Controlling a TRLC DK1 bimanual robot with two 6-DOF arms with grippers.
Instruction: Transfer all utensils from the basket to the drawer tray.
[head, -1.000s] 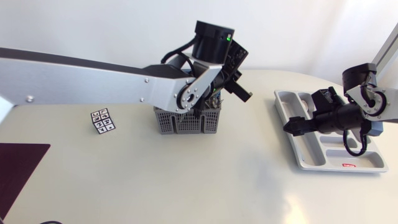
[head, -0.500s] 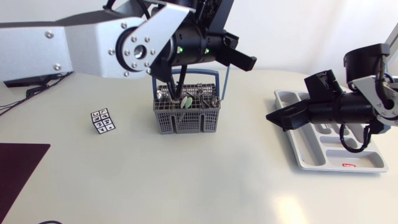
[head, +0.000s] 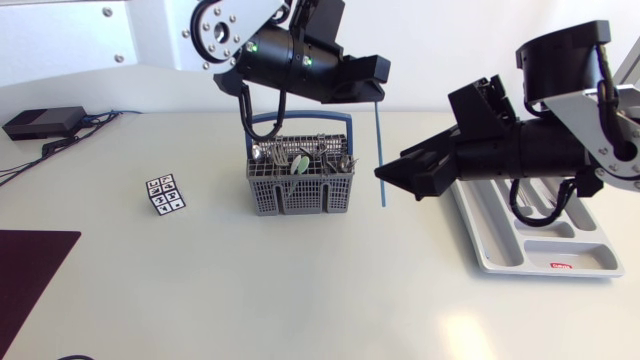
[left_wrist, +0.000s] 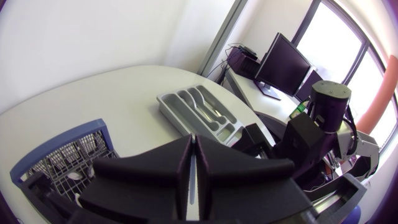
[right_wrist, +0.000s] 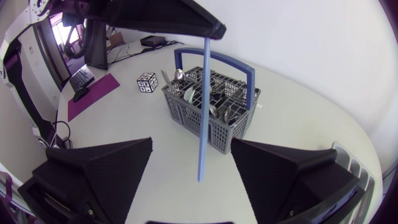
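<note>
Left claw (head: 372, 86) was clamped on the top of a thin blue plastic stick (head: 381, 150), which hung vertical beside the grey slotted cutlery basket (head: 300, 195). I judged it a handover. Right claw (head: 395, 170) gaped around the stick without touching it, arm level above the grey drawer tray (head: 520, 240). Left arm was raised high over the basket.

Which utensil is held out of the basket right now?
The long blue stick, hanging upright from the left gripper beside the basket; the other utensils sit inside it or in the drawer tray.
</note>
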